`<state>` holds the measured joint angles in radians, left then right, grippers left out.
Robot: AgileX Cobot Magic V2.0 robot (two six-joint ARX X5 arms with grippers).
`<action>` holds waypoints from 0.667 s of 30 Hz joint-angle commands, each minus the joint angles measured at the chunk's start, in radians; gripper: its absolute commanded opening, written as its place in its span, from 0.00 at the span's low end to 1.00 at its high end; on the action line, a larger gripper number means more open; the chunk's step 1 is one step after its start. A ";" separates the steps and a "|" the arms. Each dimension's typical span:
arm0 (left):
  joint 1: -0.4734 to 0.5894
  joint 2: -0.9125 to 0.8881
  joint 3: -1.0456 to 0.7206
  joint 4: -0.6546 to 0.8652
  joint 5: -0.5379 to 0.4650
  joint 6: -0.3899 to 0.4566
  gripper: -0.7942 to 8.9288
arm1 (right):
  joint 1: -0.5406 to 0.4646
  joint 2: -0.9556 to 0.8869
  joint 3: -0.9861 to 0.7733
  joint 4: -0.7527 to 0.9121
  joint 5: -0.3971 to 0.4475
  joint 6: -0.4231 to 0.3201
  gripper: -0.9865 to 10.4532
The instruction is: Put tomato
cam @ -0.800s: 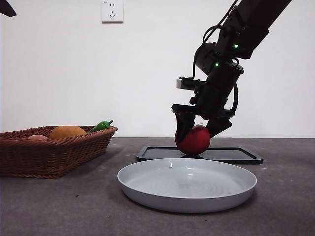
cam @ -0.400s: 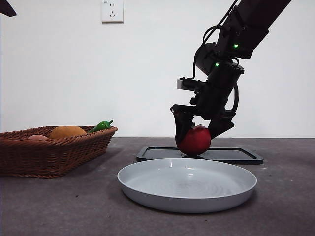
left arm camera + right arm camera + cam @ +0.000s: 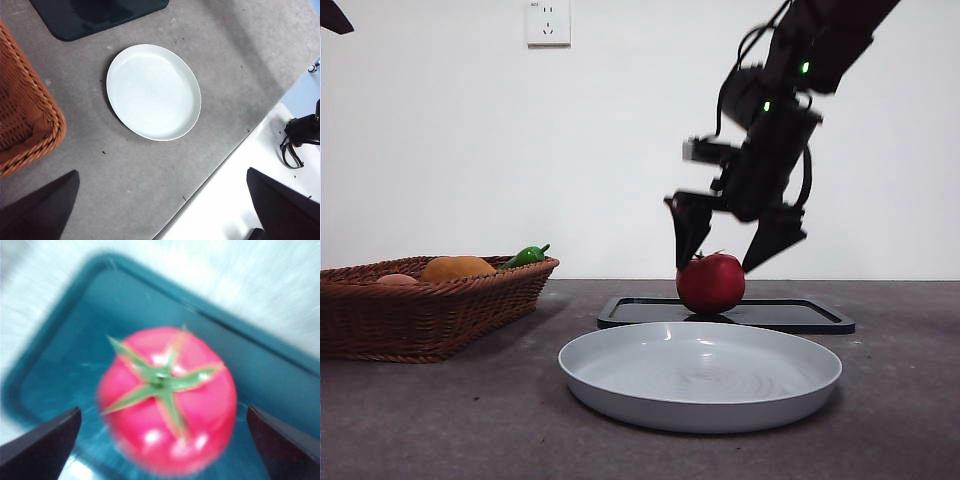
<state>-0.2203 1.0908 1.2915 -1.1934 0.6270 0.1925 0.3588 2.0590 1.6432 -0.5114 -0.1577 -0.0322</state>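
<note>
The red tomato (image 3: pixel 711 283) with its green stem stands on the dark tray (image 3: pixel 800 315) behind the white plate (image 3: pixel 700 375). My right gripper (image 3: pixel 732 255) hangs just above the tomato, jaws open and spread to either side of its top, not touching it. The right wrist view shows the tomato (image 3: pixel 167 400) free on the tray (image 3: pixel 70 355), between the open right gripper's (image 3: pixel 167 455) jaws. My left gripper (image 3: pixel 162 210) is open high above the table, to the left of the white plate (image 3: pixel 153 91), holding nothing.
A wicker basket (image 3: pixel 420 310) with an orange fruit (image 3: pixel 457 267) and a green pepper (image 3: pixel 527 255) stands at the left. The table's edge (image 3: pixel 220 170) runs near the plate in the left wrist view. A wall socket (image 3: pixel 547 22) is on the back wall.
The right gripper has opened, let go of the tomato and risen above it. The tomato now rests on the dark tray. The left arm has not moved.
</note>
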 commanded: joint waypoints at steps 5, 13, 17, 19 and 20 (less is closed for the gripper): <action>-0.003 0.005 0.023 0.008 0.003 0.002 0.62 | 0.005 -0.125 0.021 -0.100 -0.003 0.006 0.57; -0.003 0.005 0.023 0.011 0.003 0.002 0.62 | 0.005 -0.351 0.021 -0.233 -0.062 0.014 0.57; -0.003 0.005 0.023 0.012 0.003 0.004 0.62 | 0.005 -0.448 0.018 -0.331 -0.064 0.014 0.57; -0.003 0.005 0.023 0.012 0.003 0.005 0.62 | 0.005 -0.494 0.015 -0.380 -0.064 0.013 0.57; -0.003 0.005 0.023 0.012 0.003 0.005 0.62 | 0.005 -0.515 0.011 -0.396 -0.066 0.013 0.57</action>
<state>-0.2203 1.0908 1.2915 -1.1862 0.6270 0.1925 0.3588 1.5383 1.6424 -0.9089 -0.2184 -0.0284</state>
